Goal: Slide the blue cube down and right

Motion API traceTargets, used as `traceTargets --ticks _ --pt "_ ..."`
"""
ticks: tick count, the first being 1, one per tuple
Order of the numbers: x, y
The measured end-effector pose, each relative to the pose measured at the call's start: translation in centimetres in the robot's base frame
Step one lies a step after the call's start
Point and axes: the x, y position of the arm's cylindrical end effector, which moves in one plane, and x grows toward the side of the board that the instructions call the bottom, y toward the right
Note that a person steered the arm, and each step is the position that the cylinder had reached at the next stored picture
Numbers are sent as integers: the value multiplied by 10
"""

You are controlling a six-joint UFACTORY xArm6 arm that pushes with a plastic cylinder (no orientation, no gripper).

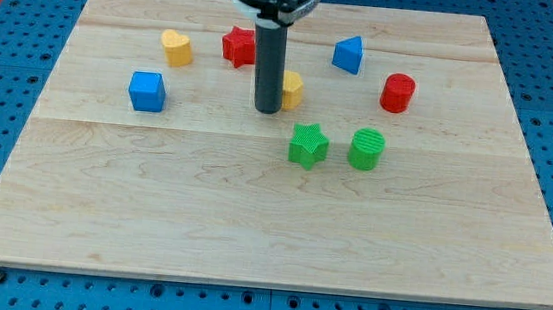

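The blue cube (147,91) sits on the wooden board (251,213) at the view's left. My tip (266,109) rests on the board near the middle, well to the right of the blue cube and apart from it. The rod touches or nearly touches a yellow block (292,90) just to its right and partly hides it. A red star (238,46) lies just up and left of the rod.
A yellow heart (176,47) lies above the blue cube. A blue triangular block (347,55) and a red cylinder (397,92) are at the upper right. A green star (308,145) and a green cylinder (366,149) lie right of the tip.
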Motion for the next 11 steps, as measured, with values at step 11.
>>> traceTargets --ticks 11 --pt "50 -155"
